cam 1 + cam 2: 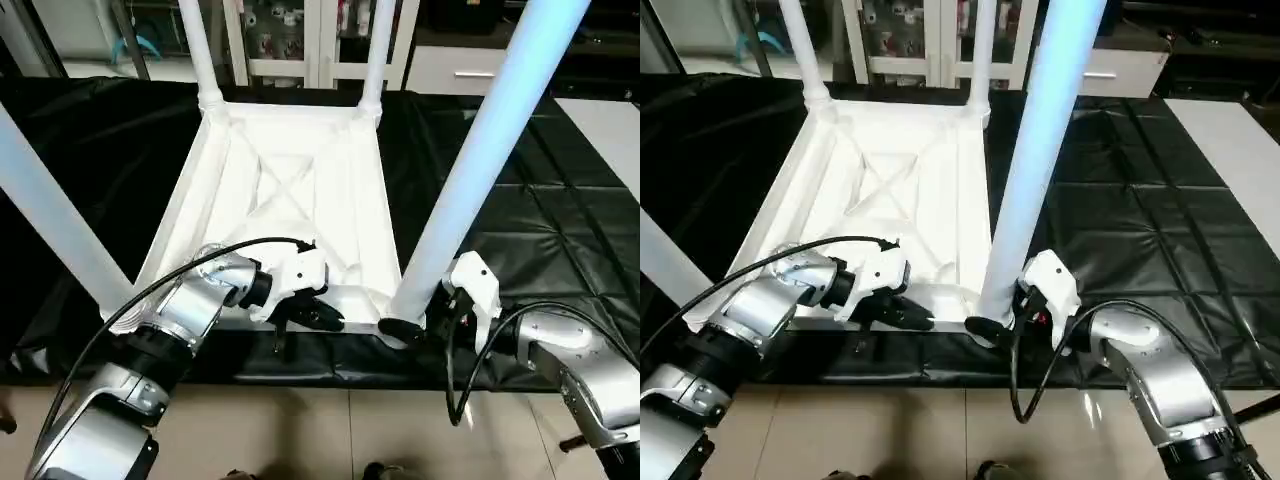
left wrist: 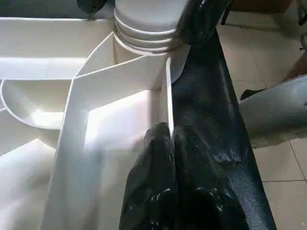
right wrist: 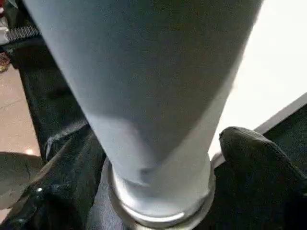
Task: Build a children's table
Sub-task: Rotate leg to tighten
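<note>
Left tool (image 1: 312, 312) pinched on near rim of upturned table top (image 1: 290, 190), right tool (image 1: 425, 322) closing on base of near-right leg (image 1: 480, 150) in its corner socket, black sheet (image 1: 540, 230) under top.

Bright overhead light, glare on white plastic, blurred wrist close-ups.

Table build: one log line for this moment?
table top upside down on black mat | four legs up in sockets | left gripper on near rim | right gripper closing on near-right leg base

Head eyes look down over the upturned table top (image 1: 290, 190); wrist cameras sit close, seemingly at its near corner.
</note>
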Motion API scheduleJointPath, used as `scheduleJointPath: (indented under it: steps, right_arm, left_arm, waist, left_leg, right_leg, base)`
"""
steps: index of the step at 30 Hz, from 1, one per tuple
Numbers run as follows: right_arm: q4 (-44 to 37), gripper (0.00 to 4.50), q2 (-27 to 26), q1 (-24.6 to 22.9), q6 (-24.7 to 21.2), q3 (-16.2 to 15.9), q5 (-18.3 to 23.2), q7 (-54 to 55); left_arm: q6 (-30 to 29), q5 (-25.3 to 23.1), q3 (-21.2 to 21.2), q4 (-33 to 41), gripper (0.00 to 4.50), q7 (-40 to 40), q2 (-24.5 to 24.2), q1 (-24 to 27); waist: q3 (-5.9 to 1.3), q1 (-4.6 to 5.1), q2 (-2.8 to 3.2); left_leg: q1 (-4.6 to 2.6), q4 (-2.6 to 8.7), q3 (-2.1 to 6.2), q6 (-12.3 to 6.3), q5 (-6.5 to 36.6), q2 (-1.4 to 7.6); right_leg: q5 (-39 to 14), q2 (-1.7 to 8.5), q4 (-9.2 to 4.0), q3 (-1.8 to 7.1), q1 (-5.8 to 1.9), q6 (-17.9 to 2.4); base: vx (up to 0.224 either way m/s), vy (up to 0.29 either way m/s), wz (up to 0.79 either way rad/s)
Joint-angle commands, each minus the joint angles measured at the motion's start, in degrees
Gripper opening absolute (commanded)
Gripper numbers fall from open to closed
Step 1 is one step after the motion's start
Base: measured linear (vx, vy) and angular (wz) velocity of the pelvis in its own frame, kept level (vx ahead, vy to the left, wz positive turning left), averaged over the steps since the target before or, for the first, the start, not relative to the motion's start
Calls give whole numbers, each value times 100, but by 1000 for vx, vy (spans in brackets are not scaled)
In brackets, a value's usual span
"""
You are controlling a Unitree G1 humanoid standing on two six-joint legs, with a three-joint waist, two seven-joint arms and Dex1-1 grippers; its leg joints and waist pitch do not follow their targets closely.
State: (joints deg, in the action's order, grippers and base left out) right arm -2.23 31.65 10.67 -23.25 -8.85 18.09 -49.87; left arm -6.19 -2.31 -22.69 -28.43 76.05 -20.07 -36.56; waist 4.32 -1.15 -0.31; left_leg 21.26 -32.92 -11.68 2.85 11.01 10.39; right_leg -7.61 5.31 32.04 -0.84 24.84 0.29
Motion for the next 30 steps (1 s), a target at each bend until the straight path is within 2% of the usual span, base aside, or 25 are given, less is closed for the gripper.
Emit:
scheduleJointPath:
  steps: [1,9,17,20,22,24,25,26,28,30]
  right_arm:
    - [-174,371,44,-64,-68,68,74,-77]
    - [-180,295,25,-74,-126,92,78,-142]
    - [-23,267,-129,-7,-32,101,49,47]
    - [186,266,-326,63,76,151,-96,359]
    - [482,266,-617,167,190,243,-299,926]
    - [637,265,-811,227,191,301,-350,1234]
    - [706,264,-915,260,179,331,-369,1395]
    - [779,264,-1046,302,159,368,-395,1604]
    - [1106,264,-1587,535,181,450,-655,2559]
    - [1190,264,-1718,596,186,462,-703,2753]
  left_arm:
    - [-87,-174,-468,-104,0,306,-8,192]
    - [-166,-177,-470,-41,0,341,-19,208]
    - [-215,-166,-479,-13,0,320,-10,234]
    - [-241,-164,-437,-82,0,178,75,219]
    - [-258,-167,-354,-218,0,-74,221,175]
    - [-279,-244,-301,-334,0,-377,326,114]
    - [-290,-286,-276,-391,0,-540,380,80]
    - [-297,-326,-247,-450,0,-716,444,42]
    - [-438,-434,-164,-643,0,-1303,722,-110]
    - [-480,-472,-143,-698,0,-1482,795,-151]
  waist:
    - [-340,13,-46]
    - [-339,-17,-43]
    - [-361,-21,-52]
    - [-350,-10,-56]
    - [-330,26,-53]
    - [-326,80,-57]
    - [-315,120,-61]
    - [-315,135,-66]
    - [-295,204,-60]
    - [-283,273,-74]
  left_leg:
    - [-62,367,60,-509,1152,230]
    - [-73,369,61,-464,1173,231]
    - [-70,351,60,-516,1034,226]
    - [-56,361,63,-460,1133,220]
    - [-52,386,74,-335,1412,209]
    - [-60,417,105,-172,1723,210]
    - [-74,417,107,-107,1917,202]
    - [-73,425,118,-81,2001,202]
    - [-78,429,153,48,2313,173]
    - [-53,436,204,105,2493,156]
  right_leg:
    - [-1276,177,-278,115,-300,-1369]
    - [-1358,171,-280,112,-300,-1340]
    - [-1221,173,-258,108,-314,-1389]
    - [-1400,173,-277,105,-312,-1340]
    - [-1855,173,-330,97,-290,-1227]
    - [-2305,169,-368,86,-271,-1064]
    - [-2495,154,-391,86,-233,-997]
    - [-2612,159,-409,82,-236,-962]
    - [-3144,155,-464,52,-182,-752]
    - [-3515,160,-501,15,-191,-554]
  base:
    - [0,0,0]
    - [0,0,0]
    - [0,0,0]
    - [0,0,0]
    - [0,0,0]
    - [0,0,0]
    - [0,0,0]
    - [0,0,0]
    - [-61,14,-4]
    - [-67,16,-7]
